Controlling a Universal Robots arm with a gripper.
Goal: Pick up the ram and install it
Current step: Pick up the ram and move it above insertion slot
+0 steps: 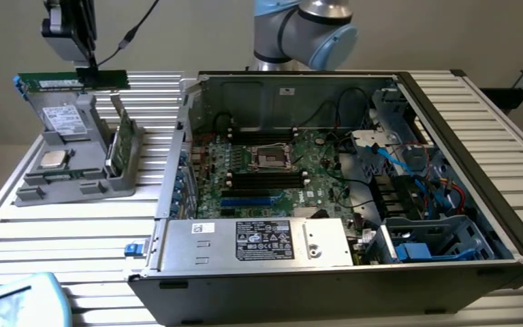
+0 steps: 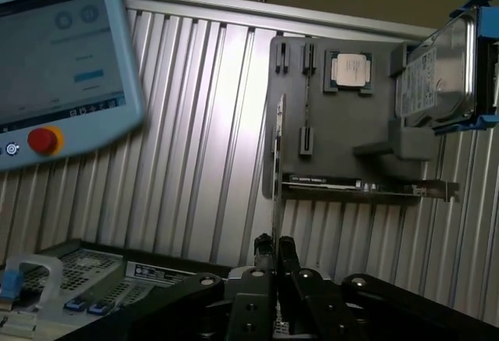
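The hand is clamped on the long, thin dark-green ram stick, holding it level just above the grey plastic parts holder on the slatted metal table. The open black computer case stands at the exterior view's right.

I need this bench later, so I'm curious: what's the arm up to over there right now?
The arm's gripper is shut on the ram and holds it level in the air above the grey parts holder. That is to the exterior view's left of the open computer case. The stick is not yet in the motherboard. A processor, a hard drive and a green card sit in the holder.
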